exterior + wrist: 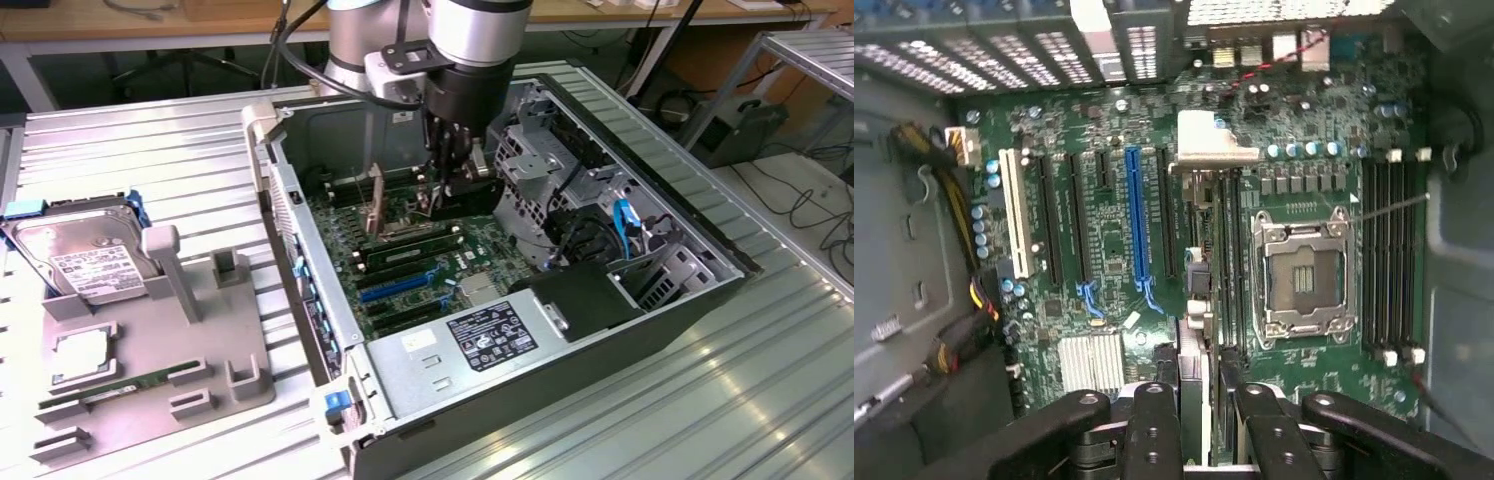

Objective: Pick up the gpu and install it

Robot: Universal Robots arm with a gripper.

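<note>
Your gripper (1201, 400) is pinching the gpu (1195, 330) by its upper edge, fingers (1154, 420) pressed against both flat faces, inside the open computer case (667, 215). You hold the card on edge, upright above the motherboard (1114, 250), with its silver bracket (1212, 140) toward the case's rear wall. It hangs between the blue slot (1136, 225) and the empty CPU socket (1301, 270); whether its lower edge touches a slot you cannot tell. Treat it as light, stiff and fragile: a thin board that resists bending but could crack or shed parts if squeezed hard, so the bare top edge looks like the safest hold. Your arm (467, 40) reaches straight down into the case, wrist vertical.
</note>
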